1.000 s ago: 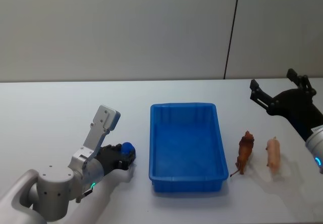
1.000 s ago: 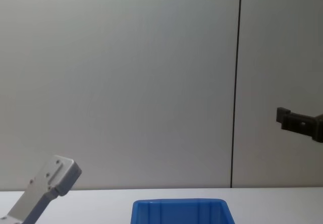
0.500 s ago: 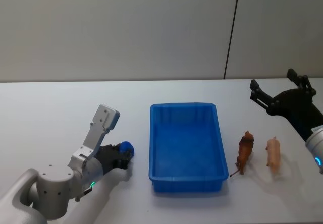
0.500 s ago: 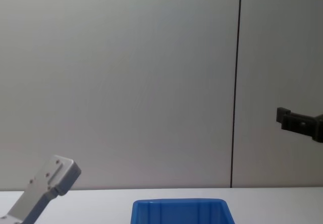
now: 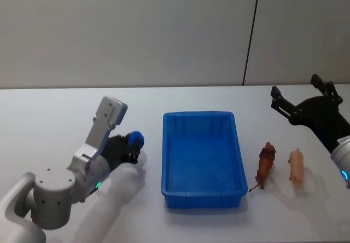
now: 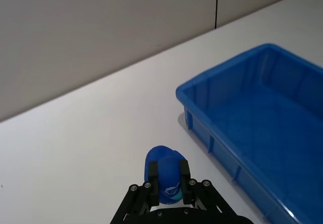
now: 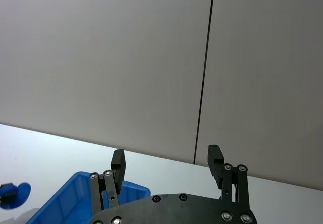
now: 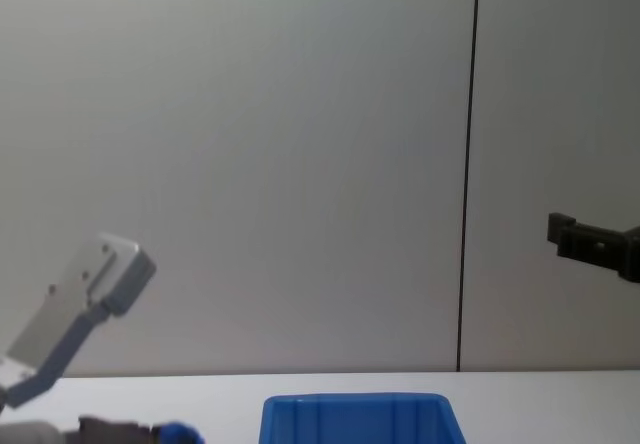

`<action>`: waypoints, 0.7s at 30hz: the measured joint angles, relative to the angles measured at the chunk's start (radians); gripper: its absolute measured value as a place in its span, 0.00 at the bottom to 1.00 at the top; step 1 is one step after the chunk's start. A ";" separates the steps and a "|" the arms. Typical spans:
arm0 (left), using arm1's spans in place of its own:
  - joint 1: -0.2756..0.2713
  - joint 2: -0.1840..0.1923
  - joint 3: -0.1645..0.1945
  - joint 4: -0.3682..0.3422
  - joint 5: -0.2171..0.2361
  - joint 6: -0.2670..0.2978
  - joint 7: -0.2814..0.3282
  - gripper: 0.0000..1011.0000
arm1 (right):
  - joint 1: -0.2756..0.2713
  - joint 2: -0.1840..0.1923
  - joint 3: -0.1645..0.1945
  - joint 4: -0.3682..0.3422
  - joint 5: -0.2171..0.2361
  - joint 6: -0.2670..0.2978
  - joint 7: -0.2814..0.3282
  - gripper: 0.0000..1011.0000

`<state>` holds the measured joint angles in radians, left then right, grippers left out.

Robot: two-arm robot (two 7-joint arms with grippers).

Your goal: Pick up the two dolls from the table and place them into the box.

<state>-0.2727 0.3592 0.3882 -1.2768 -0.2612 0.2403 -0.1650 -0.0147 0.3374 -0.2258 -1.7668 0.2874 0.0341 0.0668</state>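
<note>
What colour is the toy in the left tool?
The toy is blue with a teal patch; the left wrist view shows it best.

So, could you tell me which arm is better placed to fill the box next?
Left. The left gripper is shut on the blue doll beside the box; the right gripper hangs open beyond the brown toy and pink toy.

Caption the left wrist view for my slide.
Left pincer gripping a blue doll over the table, next to the box.

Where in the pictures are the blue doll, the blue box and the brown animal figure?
blue doll [image 6: 165,161], left wrist view, on its rounded top.
blue box [image 5: 198,113], head view, on its far rim.
brown animal figure [image 5: 266,163], head view, on its body.
</note>
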 joint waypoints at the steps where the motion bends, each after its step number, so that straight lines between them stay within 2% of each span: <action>1: 0.002 0.003 -0.003 -0.018 0.003 -0.005 0.001 0.23 | 0.000 0.000 0.000 0.000 0.000 0.000 0.000 0.99; 12: -0.004 0.014 -0.015 -0.115 0.024 -0.063 -0.028 0.19 | 0.000 0.000 0.000 0.000 0.000 0.000 0.000 0.99; 19: -0.021 0.010 -0.019 -0.140 0.023 -0.107 -0.093 0.19 | 0.000 0.000 0.000 0.000 0.000 0.000 0.000 0.99; 21: -0.030 0.006 -0.019 -0.142 0.017 -0.123 -0.130 0.19 | 0.000 0.000 0.000 0.000 0.000 0.000 0.000 0.99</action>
<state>-0.3027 0.3656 0.3695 -1.4186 -0.2441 0.1173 -0.2946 -0.0146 0.3375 -0.2258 -1.7668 0.2873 0.0341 0.0668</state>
